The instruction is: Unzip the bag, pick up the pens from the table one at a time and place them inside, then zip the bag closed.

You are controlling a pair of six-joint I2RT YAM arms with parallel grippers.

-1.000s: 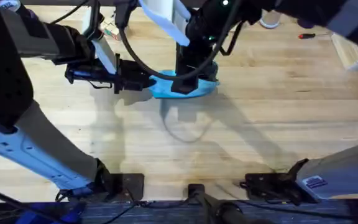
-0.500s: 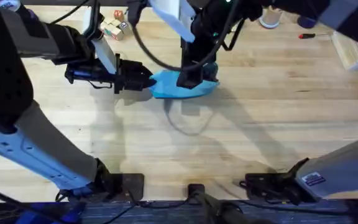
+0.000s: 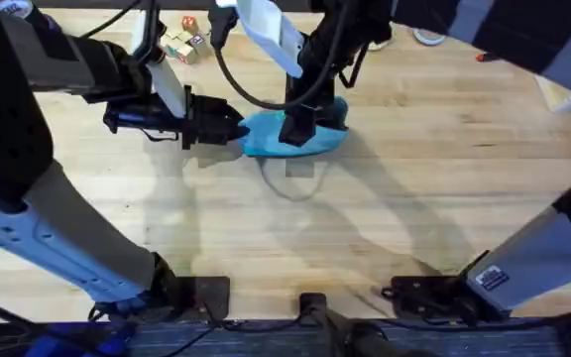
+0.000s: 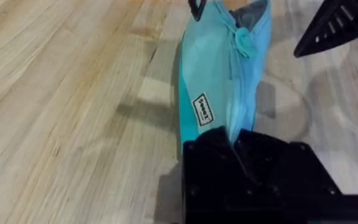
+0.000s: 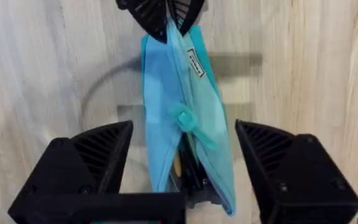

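Left gripper [image 4: 238, 146]: clamped on the pencil pouch's [image 3: 290, 134] 9 o'clock end.
Right gripper [image 5: 185, 158]: fingers spread, straddling the pouch's teal zipper pull [image 5: 182, 117].
Table [image 3: 444, 198]: light wood.

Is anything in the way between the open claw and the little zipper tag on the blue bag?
Nothing visible blocks it. The right end effector hangs open above the bag, and the teal zipper pull lies bare between its fingers. The left end effector pinches the bag's far end, away from the pull.
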